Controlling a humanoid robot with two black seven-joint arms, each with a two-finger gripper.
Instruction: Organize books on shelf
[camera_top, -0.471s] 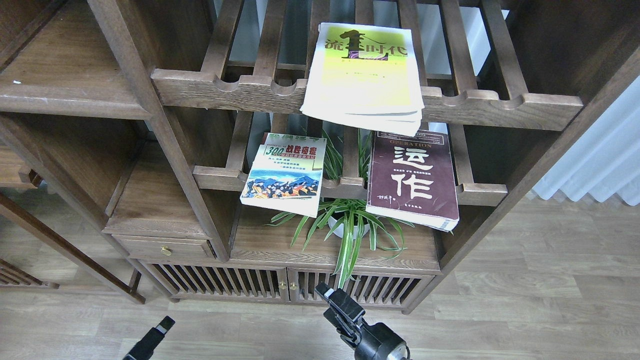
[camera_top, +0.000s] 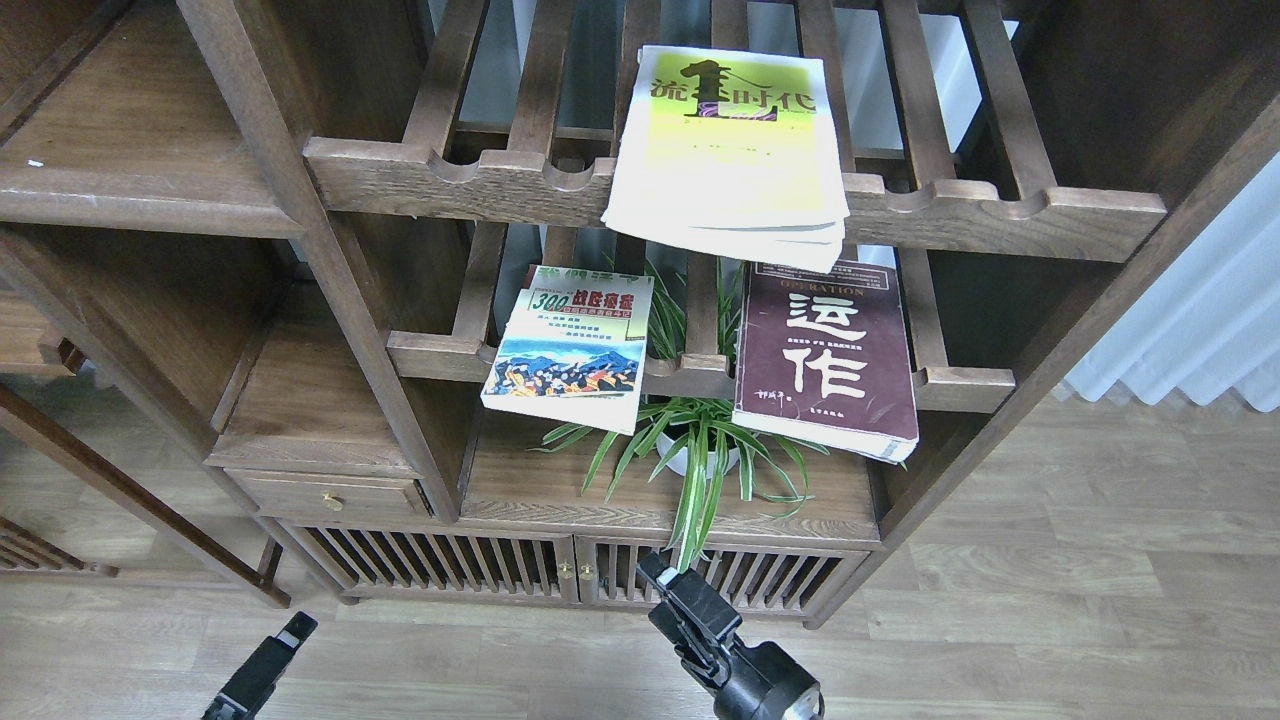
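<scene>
The yellow-green white-edged paperback (camera_top: 730, 140) lies on the upper slatted rack and overhangs its front rail. The small "300" paperback (camera_top: 570, 345) lies on the left of the lower slatted rack. The thick maroon book (camera_top: 825, 350) lies on the right of that rack, its near edge past the rail. The solid dark-brown shelf (camera_top: 120, 150) with a white speck is at the upper left and bears nothing. My left gripper (camera_top: 285, 635) is low at the bottom left. My right gripper (camera_top: 665, 585) is at the bottom centre, in front of the cabinet doors. Both are far below the books, their fingers not told apart.
A potted spider plant (camera_top: 695, 450) stands on the cabinet top under the lower rack, between the two lower books. A drawer (camera_top: 330, 495) and slatted cabinet doors (camera_top: 560, 570) lie below. Wooden posts divide the bays. White curtain (camera_top: 1200, 320) at right.
</scene>
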